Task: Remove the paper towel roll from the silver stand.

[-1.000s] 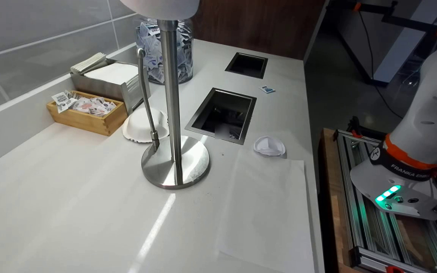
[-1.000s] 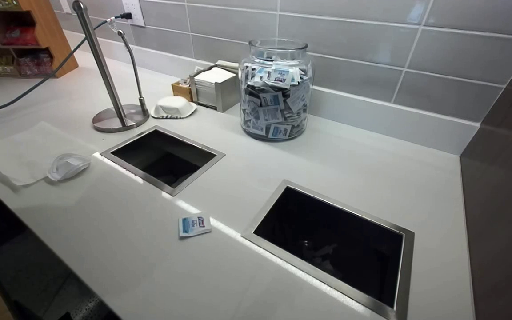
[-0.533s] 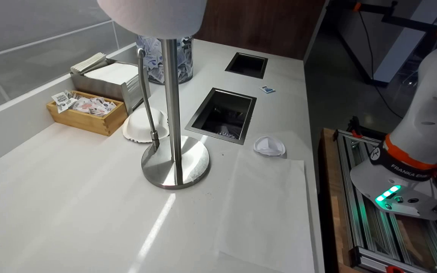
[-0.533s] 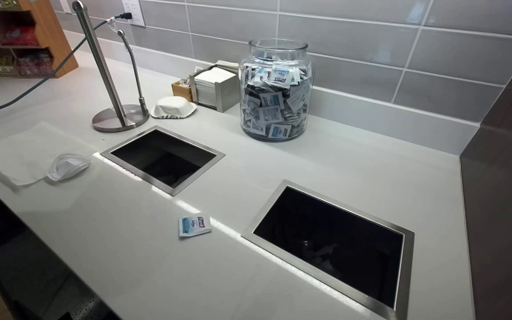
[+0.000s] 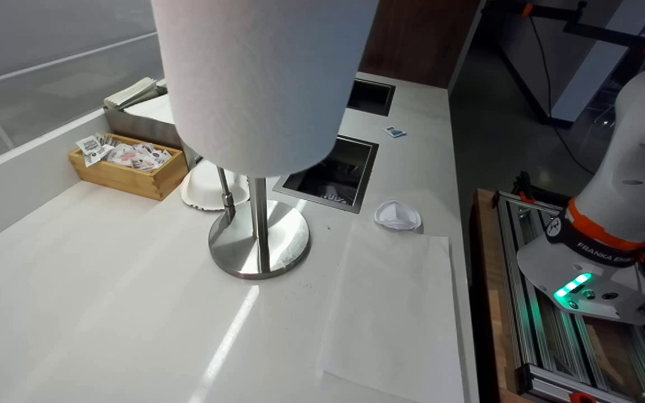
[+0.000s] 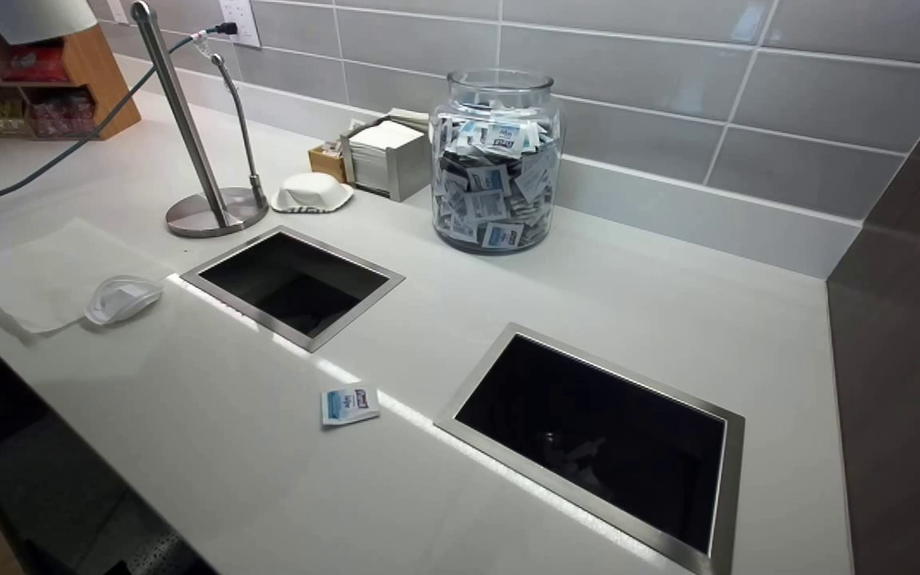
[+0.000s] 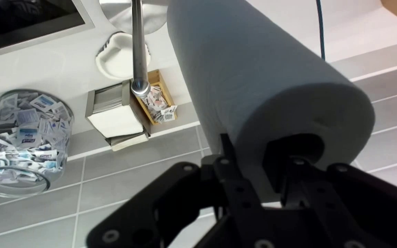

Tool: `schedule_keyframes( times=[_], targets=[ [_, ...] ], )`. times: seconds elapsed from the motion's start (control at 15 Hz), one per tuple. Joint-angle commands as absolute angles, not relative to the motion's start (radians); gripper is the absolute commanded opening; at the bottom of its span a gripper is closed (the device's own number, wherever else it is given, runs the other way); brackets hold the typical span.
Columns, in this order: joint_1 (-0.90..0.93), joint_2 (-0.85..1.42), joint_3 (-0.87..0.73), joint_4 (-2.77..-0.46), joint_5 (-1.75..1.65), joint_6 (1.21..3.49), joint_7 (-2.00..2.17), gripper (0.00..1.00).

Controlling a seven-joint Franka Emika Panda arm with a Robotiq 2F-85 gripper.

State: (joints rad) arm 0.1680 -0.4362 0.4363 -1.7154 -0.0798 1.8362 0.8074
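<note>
Gripper (image 7: 250,146) clamped on the near end of the paper towel roll (image 7: 253,65), gap the thickness of its wall: one finger (image 7: 228,151) against the outside, its partner in the tube hole (image 7: 308,146), the roll reaching out ahead of the fingertips in mid-air, clear of the silver stand (image 7: 139,51). Stand upright, left of the gripper in the wrist view, its rod (image 6: 182,112) in sight right up to the knob (image 6: 140,9) in an exterior view. Same side of the gripper: white bowl (image 7: 115,62), napkin holder (image 7: 126,93) and wooden box (image 7: 154,76) nearer in, jar of packets (image 7: 26,137) farthest out.
</note>
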Motion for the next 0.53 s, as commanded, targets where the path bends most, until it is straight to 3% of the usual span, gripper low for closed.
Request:
schedule_keyframes(
  times=[0.0,0.47],
  targets=[
    [0.188,-0.446,0.377,-1.795,0.0,1.835,0.734,0.07],
    [0.188,-0.441,0.348,-1.987,0.021,1.879,0.561,0.07]
  ],
)
